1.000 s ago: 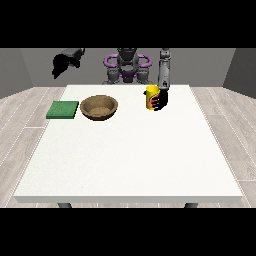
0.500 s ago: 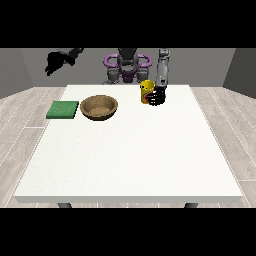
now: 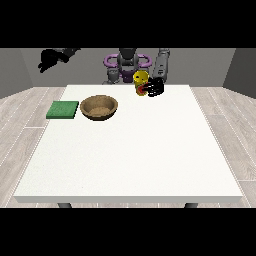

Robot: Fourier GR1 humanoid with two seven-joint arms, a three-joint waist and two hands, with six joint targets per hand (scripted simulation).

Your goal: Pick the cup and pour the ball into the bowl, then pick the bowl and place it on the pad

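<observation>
**Op:** Front view, starting at the near edge: I see bare white worktop (image 3: 130,165) across the whole front half.

**Desk:** And further back?

**Op:** Toward the far left part I have the brown bowl (image 3: 99,107), upright on the worktop, and I can't make out anything inside it. Just beside it, toward the view's left, lies the green pad (image 3: 63,109), flat, close to the worktop's edge, apart from the bowl.

**Desk:** Where's the cup?

**Op:** Further back, right of centre near the far edge. The yellow cup (image 3: 141,82) is held off the worktop and looks tilted, with a red patch low on its side. I can't see the ball.

**Desk:** Which hand has it?

**Op:** The hand at the view's right (image 3: 154,87). Its black fingers are curled round the cup's right side, so I'd call that grasping the cup. The grey forearm rises behind it.

**Desk:** The other one?

**Op:** The hand at the view's left (image 3: 49,59) is raised high beyond the worktop's far left corner, well apart from everything. It holds nothing, and I cannot tell how its fingers lie. The robot's torso (image 3: 127,62) sits furthest back, at centre.
</observation>
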